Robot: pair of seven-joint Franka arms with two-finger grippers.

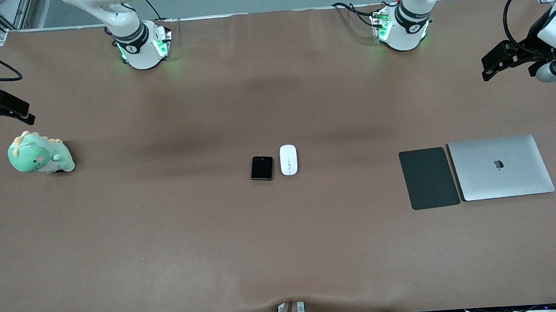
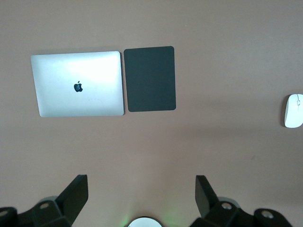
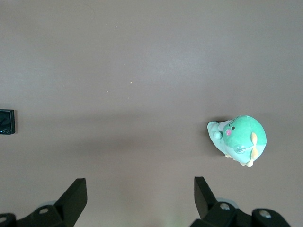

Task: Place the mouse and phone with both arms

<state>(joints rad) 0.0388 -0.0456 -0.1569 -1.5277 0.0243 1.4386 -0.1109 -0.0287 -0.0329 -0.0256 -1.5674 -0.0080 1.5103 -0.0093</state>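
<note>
The brown worktop (image 1: pixel 167 240) is carrying every item. The right pincer (image 1: pixel 0 109) is hanging wide open and empty at the right arm's end, above a green plush toy (image 1: pixel 40 153). At mid-worktop the phone (image 1: pixel 262 168) is lying flat, just beside the mouse (image 1: pixel 288 159). Toward the left arm's end, a black mouse pad (image 1: pixel 428 178) is lying just beside a closed silver laptop (image 1: pixel 500 167). The left pincer (image 1: pixel 506 61) is hanging wide open and empty there.
</note>
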